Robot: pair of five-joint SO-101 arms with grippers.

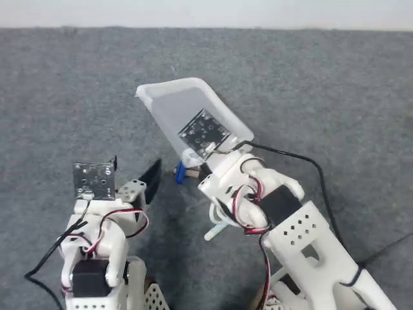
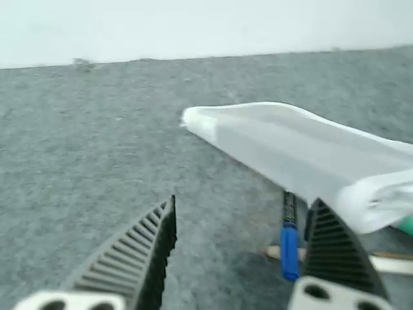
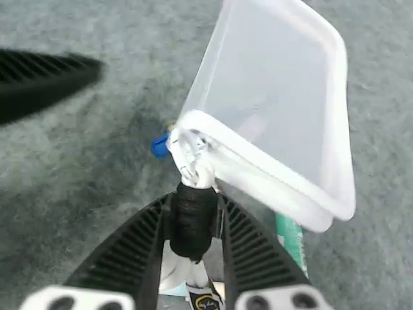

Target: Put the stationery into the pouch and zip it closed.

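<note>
- Pinches the pouch's black zip pull [image 3: 192, 223] tight in the right gripper [image 3: 193, 203], with the translucent pouch [image 3: 277, 110] raised just beyond the jaws.
- Leaves the left gripper [image 2: 245, 203] wide open and empty, with the blue pen [image 2: 289, 248] just ahead of its jaws, under the pouch.
- Looks like the loading step, with the pen apparently not yet inside; calls next for closing the left jaws on the blue pen.

- High camera is gazing down from above and behind the white left arm [image 1: 97, 258] and white right arm [image 1: 303, 236], taking in the grey felt table top [image 1: 335, 84] up to the pale far wall [image 1: 206, 13].
- Left wrist camera is peering low and forward past the left gripper [image 2: 245, 202], near the table.
- Right wrist camera is hovering close, pointing down on the translucent white plastic pouch [image 3: 277, 103].
- All three are sharing that pouch and the blue-capped pen [image 2: 289, 248] by it.
</note>
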